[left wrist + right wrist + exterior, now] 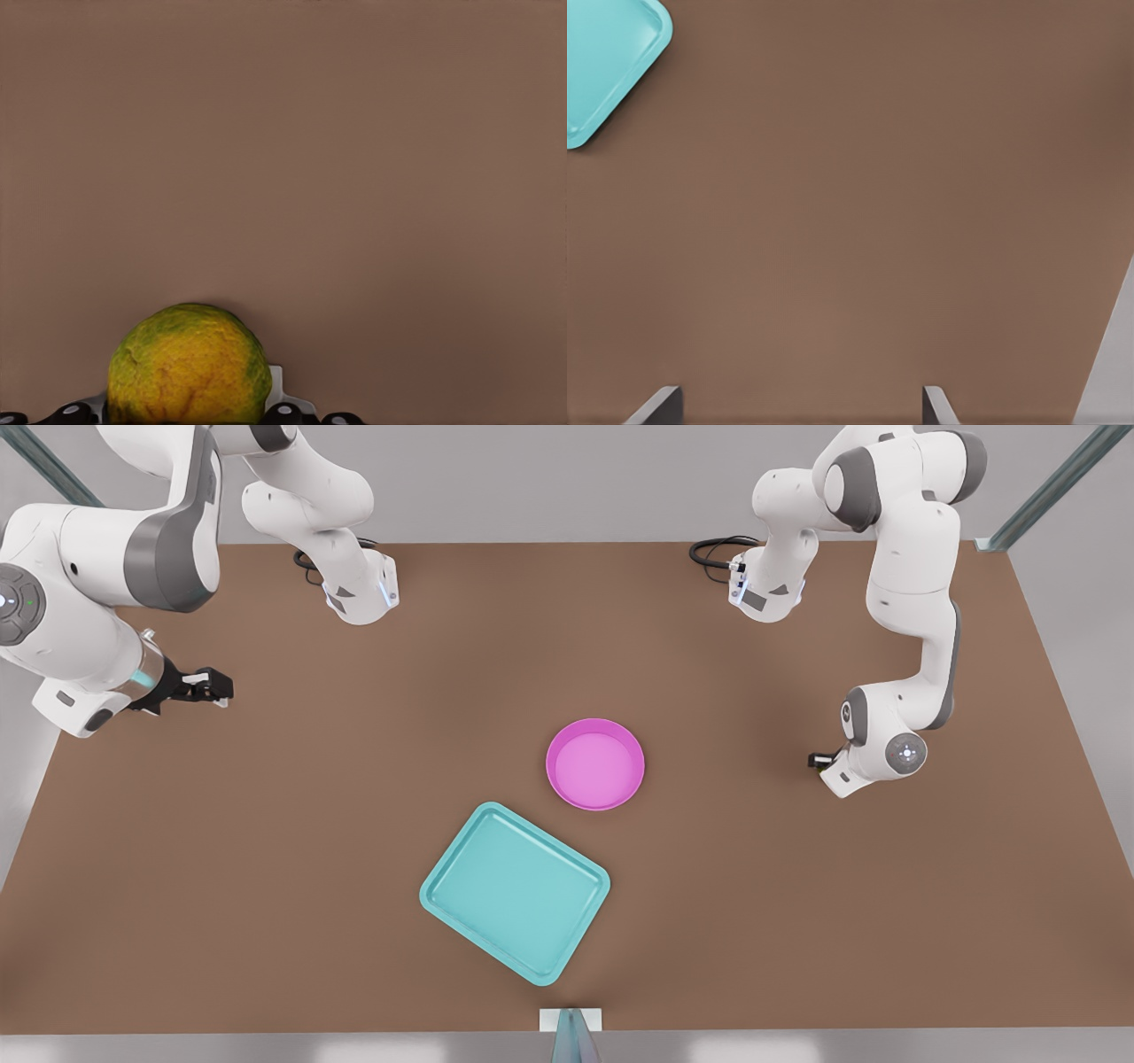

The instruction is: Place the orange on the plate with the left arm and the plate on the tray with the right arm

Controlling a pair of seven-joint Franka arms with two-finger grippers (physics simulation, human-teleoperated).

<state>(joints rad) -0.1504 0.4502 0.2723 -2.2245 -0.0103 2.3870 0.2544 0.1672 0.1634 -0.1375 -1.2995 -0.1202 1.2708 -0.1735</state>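
One orange (189,365), one plate (594,764), one tray (514,891)

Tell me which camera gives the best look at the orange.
The left wrist view: the orange sits close up, mottled yellow-green, at the left pincer. In the front view that pincer on the front view's right is mostly hidden behind the wrist, with no fruit discernible. The right wrist view shows table and a tray corner.

I see a broad, matte brown rectangular tabletop (354,824) under everything. Grey metal frame struts run diagonally at the far corners (1045,491), and a short grey post on a pale bracket (571,1027) sits at the near edge.
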